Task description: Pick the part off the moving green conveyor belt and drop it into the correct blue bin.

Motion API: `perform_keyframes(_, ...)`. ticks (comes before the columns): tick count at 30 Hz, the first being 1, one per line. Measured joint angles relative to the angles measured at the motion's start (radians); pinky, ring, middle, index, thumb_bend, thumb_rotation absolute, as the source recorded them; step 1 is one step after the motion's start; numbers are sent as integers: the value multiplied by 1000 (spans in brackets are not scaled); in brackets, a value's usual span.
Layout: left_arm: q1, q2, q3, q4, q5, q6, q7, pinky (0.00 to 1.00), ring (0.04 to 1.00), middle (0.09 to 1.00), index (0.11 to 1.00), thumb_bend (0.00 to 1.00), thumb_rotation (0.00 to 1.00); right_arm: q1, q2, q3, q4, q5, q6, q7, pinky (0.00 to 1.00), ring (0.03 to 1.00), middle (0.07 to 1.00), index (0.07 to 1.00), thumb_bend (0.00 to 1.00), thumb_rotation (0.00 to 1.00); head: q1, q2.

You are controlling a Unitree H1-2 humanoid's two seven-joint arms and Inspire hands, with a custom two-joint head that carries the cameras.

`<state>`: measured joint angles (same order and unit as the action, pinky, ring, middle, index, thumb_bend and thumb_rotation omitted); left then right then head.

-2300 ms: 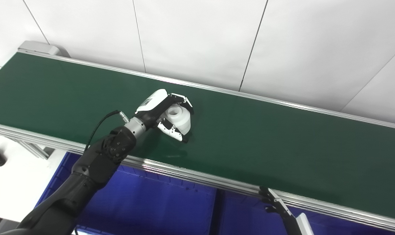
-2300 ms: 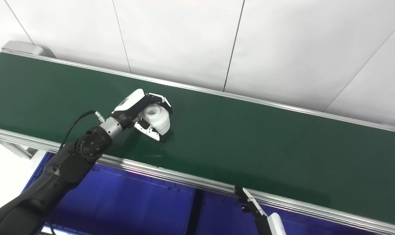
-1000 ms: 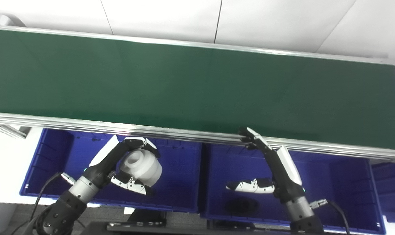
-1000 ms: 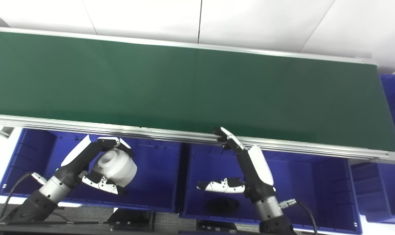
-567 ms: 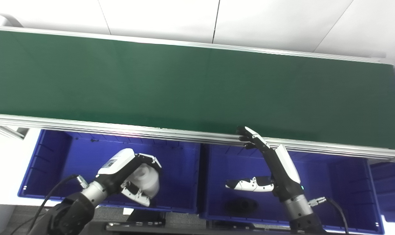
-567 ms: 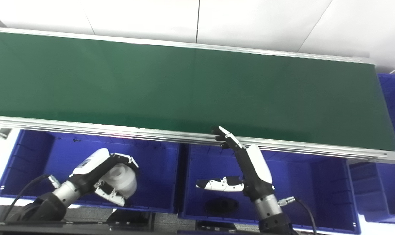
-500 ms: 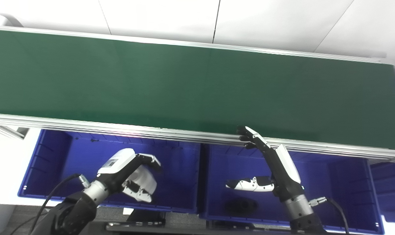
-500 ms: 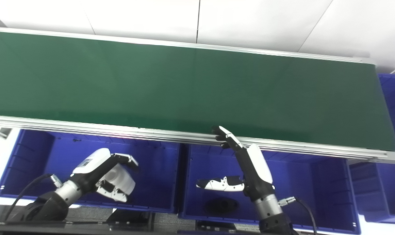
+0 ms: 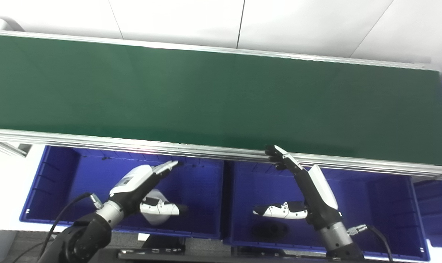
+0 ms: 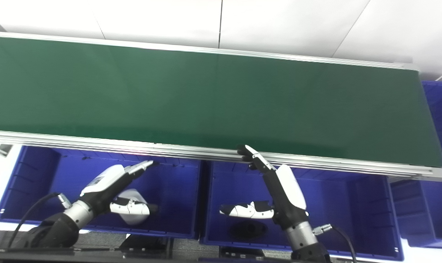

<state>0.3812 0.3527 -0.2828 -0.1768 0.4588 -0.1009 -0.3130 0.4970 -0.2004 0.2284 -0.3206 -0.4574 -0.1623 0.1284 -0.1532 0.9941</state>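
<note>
Left eye view: the left hand point(image 9: 144, 191) is spread open and empty above the left blue bin point(image 9: 52, 171); the white cylindrical part point(image 9: 155, 218) lies just below its thumb, far from the open, idle right hand point(image 9: 305, 193).

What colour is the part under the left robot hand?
White part, lying in the blue bin; clearest in the left eye view.

- A white panelled wall point(image 9: 177, 16) fills the top of both views, divided by thin dark seams point(image 9: 240, 20) that run at a slant.
- The light is even and bright, with a faint pinkish glint on the aluminium rail point(image 9: 144, 149) beside the blue bins.
- At the lower left lies a pale white surface point(image 9: 3, 182).
- Along the bottom edge a dark base or frame point(image 9: 162, 248) shows, its form unclear.
</note>
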Motion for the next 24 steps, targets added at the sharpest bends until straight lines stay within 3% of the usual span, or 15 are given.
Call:
perform_keyframes(6,7,-40,9,21,-319,-153,-8,891,928,943,923,881,504,10,0,-1,5,-6,5,4,734,805,841,884,963,501,-63,-35)
perform_keyframes(10,2,-67,-2,50,-454,-215,-33,836,891,914,907,911,416,17,2,-2,39,-15,3,-28,750,820,853,893,965,517,-97,-64)
perform_keyframes(17,-25,-75,1,135,-475,-284,-54,822,892,916,905,919,347,39,6,-1,48,-31,4,-59,763,838,870,905,962,492,-106,-89)
perform_keyframes(24,-41,-72,11,173,-456,-294,-55,799,886,913,903,932,327,38,18,3,52,-32,4,-61,769,842,872,909,958,473,-62,-94)
